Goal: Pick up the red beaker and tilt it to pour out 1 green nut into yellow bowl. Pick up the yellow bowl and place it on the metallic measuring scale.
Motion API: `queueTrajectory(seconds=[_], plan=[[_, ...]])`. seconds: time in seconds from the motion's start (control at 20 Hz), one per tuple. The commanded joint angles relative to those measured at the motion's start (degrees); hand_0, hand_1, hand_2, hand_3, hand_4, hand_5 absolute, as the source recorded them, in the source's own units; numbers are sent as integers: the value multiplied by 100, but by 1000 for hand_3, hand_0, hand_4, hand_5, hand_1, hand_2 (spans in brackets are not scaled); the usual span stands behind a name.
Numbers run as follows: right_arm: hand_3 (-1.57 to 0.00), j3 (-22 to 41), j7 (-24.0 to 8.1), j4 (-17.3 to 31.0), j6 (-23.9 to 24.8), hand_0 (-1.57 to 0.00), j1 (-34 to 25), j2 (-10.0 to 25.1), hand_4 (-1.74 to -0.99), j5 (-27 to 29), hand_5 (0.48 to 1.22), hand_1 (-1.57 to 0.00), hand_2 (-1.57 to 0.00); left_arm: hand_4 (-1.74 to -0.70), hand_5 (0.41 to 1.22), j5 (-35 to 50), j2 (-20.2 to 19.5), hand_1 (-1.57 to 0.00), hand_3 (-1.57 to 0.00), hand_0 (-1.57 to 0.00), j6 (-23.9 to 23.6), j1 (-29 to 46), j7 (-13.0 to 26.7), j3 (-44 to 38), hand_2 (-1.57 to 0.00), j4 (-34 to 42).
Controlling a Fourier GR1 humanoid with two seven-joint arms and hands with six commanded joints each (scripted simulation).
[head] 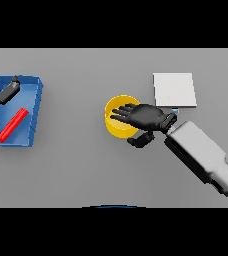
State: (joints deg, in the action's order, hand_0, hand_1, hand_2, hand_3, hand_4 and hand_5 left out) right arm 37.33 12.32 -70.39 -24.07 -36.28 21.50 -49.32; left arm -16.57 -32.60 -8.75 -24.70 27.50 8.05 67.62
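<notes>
The yellow bowl (117, 124) stands at the table's middle. My right hand (146, 116) lies over its right side, with straight fingers reaching across the bowl's inside and the thumb (140, 140) below, outside the rim. The red beaker (12, 125) lies on its side, slanted, in the blue tray (35, 107) at the left. My left hand (7, 93) hovers over the tray's far left corner, its fingers straight and holding nothing, a little above the beaker. The metallic scale (174, 89) is a pale square plate just behind the right hand. No green nut shows.
Bare grey tabletop lies between the blue tray and the bowl. My right forearm (202, 156) runs from the lower right toward the bowl, passing by the scale's near edge.
</notes>
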Motion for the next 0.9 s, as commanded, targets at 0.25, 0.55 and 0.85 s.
queueTrajectory(seconds=[0.25,0.55,0.85], plan=[[1,233,4,517,-104,1,-445,-193,-1259,-195,734,1,1,-744,697,1,-31,1,1,1,-25,72,-39,-11,1,91],[-28,307,-94,794,-427,1,-526,-273,-1282,-179,749,1,-3,-744,697,23,-50,1,1,1,0,71,-6,-33,1,64],[-236,269,-363,896,-614,-443,-504,-357,-1351,-116,915,-422,-375,-754,700,47,-47,1,1,1,12,88,-108,-41,1,31]])
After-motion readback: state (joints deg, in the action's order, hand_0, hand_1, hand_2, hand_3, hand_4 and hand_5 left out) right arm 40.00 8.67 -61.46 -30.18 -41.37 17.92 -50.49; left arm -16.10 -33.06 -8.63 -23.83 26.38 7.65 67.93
